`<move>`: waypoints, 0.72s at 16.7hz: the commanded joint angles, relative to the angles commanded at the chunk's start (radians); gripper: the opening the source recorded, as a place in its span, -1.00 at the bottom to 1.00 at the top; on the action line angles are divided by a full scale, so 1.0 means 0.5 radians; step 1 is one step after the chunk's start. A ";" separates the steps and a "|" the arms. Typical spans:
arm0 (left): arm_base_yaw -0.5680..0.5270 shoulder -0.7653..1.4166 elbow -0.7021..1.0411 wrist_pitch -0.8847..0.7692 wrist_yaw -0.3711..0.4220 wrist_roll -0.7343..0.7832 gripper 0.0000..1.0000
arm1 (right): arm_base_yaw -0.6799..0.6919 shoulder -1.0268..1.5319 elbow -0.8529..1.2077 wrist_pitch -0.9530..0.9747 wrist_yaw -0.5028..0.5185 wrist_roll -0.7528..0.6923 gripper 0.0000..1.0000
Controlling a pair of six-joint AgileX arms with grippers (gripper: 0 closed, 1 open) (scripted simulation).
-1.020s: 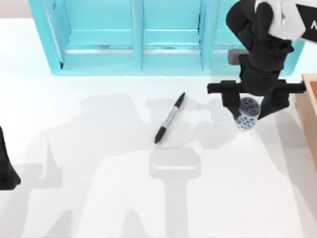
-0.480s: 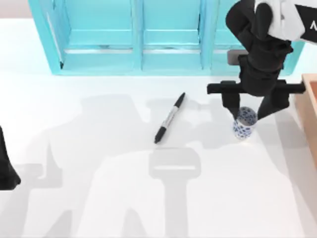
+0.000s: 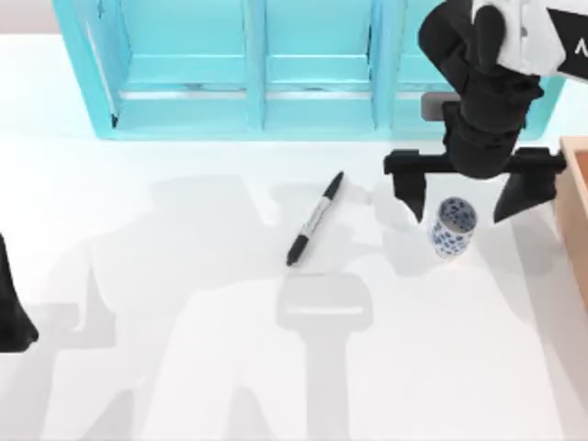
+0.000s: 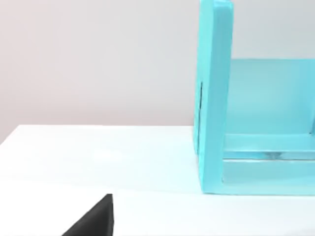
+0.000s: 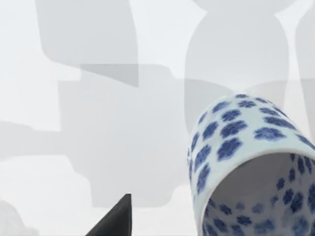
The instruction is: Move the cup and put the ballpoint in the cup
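The cup (image 3: 453, 227), white with blue flowers, stands upright on the table at the right, mouth up. My right gripper (image 3: 464, 196) hovers just above and behind it, open, with one black finger on each side and neither touching the cup. The right wrist view looks down at the cup (image 5: 246, 162) from close by, with one dark fingertip (image 5: 115, 221) beside it. The ballpoint (image 3: 314, 219), black-capped with a pale barrel, lies slanted on the table to the cup's left, near the middle. My left arm (image 3: 11, 312) is parked at the table's left edge.
A teal shelf unit (image 3: 266, 64) runs along the back of the table; its end wall (image 4: 214, 98) appears in the left wrist view. A wooden box edge (image 3: 574, 211) stands at the far right, close to the right gripper.
The right gripper lowered the cup onto the table, then spread its fingers and let go. The ballpoint and the left arm stayed still.
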 joint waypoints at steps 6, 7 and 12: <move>0.000 0.000 0.000 0.000 0.000 0.000 1.00 | -0.004 0.000 0.000 0.000 0.000 0.000 1.00; 0.000 0.000 0.000 0.000 0.000 0.000 1.00 | -0.004 0.002 0.005 -0.005 0.000 0.001 1.00; 0.000 0.000 0.000 0.000 0.000 0.000 1.00 | -0.017 0.075 0.341 -0.321 0.001 0.019 1.00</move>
